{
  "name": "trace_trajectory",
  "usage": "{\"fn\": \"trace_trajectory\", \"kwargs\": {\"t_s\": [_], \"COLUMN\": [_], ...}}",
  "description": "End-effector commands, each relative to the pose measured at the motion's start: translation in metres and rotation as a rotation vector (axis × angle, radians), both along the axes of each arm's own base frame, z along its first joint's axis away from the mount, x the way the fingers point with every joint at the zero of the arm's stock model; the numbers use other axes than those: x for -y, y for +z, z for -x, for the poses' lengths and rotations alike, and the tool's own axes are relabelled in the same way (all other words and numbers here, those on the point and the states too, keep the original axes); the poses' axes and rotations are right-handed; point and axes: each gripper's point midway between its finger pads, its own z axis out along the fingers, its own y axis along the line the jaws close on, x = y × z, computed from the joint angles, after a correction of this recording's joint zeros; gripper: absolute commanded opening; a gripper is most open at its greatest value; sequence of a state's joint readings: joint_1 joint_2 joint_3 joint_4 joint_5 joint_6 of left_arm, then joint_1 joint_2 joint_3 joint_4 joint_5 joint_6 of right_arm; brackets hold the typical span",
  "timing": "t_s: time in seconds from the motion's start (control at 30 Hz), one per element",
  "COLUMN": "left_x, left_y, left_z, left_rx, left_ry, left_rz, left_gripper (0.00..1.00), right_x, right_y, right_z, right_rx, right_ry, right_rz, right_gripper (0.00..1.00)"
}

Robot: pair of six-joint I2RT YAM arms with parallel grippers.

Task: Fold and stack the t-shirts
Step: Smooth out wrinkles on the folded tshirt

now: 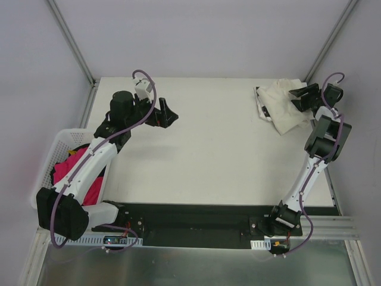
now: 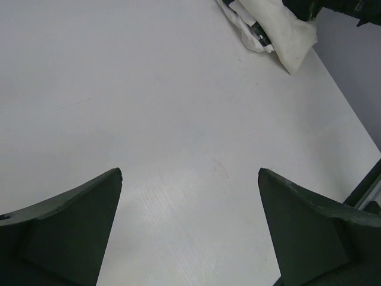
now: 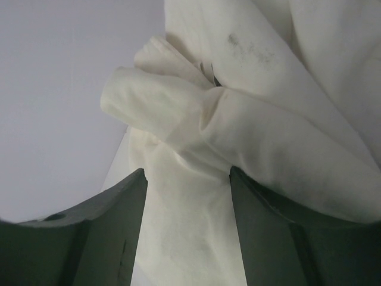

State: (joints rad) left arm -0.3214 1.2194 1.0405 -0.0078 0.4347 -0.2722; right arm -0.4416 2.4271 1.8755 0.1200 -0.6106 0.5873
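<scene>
Right gripper [image 3: 187, 173]: jaws partly apart, with the gap empty and the cream-white t-shirt [image 3: 268, 137] lying beneath the fingertips. From above, this gripper sits at the right edge of the pile, with the right arm stretched toward the far right corner of the table [image 1: 208, 155].

The cloth is bunched and rolled there, not flat. It could be a fold being taken up or a bundle being let go; can't say which.

Both shirts lie together in that corner. The cream one is on top, and the printed t-shirt [image 1: 262, 109] pokes out beneath it along the pile's left edge, black marks showing. The pile is lumpy and its edges aren't aligned, so the folding looks unfinished and the stack is loose at best.

Left gripper [image 2: 190, 173]: jaws wide apart, nothing between them, hanging over bare table left of centre and well apart from the pile. It is probably parked there to keep the middle free as folding space, and it is pointed toward the shirts.

A white basket [image 1: 50, 152] sits just beside the table's left edge with pink cloth [image 1: 74, 170] in it, partly hidden by the left arm. That is likely more laundry waiting.

Risk: the fabric is floppy, and pulling the top shirt may drag the printed one along with it.
</scene>
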Motion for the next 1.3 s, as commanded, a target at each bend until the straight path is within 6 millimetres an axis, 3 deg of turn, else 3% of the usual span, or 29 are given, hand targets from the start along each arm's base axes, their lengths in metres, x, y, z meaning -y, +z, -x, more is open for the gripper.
{"fn": "trace_trajectory", "kwargs": {"t_s": [0.0,0.2,0.3,0.4,0.57,0.7,0.83,1.1,1.2,1.27], "left_x": [-0.010,-0.014,-0.017,-0.018,-0.019,-0.019,-0.015,-0.015,-0.016,-0.017], "left_y": [0.020,0.041,0.042,0.043,0.043,0.037,0.029,0.021,0.018,0.016], "left_z": [0.002,0.002,0.002,0.000,-0.003,-0.005,-0.007,-0.004,-0.004,-0.004], "left_rx": [0.074,0.123,0.136,0.143,0.145,0.123,0.083,0.057,0.051,0.049], "left_ry": [0.037,0.051,0.058,0.068,0.069,0.079,0.073,0.079,0.088,0.093], "left_rz": [-0.034,-0.049,-0.063,-0.069,-0.074,-0.075,-0.059,-0.047,-0.046,-0.049], "left_gripper": [0.97,0.97,0.97,0.97,0.97,0.97,0.97,0.97,0.97,0.97], "right_x": [0.017,0.002,-0.014,-0.044,-0.111,-0.163,-0.228,-0.314,-0.360,-0.378], "right_y": [-0.028,-0.038,-0.034,-0.035,-0.041,-0.031,-0.034,-0.027,-0.020,-0.017], "right_z": [0.035,0.047,0.053,0.065,0.094,0.119,0.148,0.199,0.232,0.245], "right_rx": [-0.146,-0.181,-0.205,-0.256,-0.324,-0.337,-0.380,-0.391,-0.402,-0.404], "right_ry": [-0.083,-0.095,-0.074,-0.025,0.092,0.187,0.313,0.476,0.577,0.600], "right_rz": [-0.047,-0.093,-0.067,-0.050,-0.042,-0.039,-0.043,-0.054,-0.038,-0.046], "right_gripper": [0.62,0.62,0.62,0.62,0.63,0.64,0.65,0.65,0.65,0.66]}}
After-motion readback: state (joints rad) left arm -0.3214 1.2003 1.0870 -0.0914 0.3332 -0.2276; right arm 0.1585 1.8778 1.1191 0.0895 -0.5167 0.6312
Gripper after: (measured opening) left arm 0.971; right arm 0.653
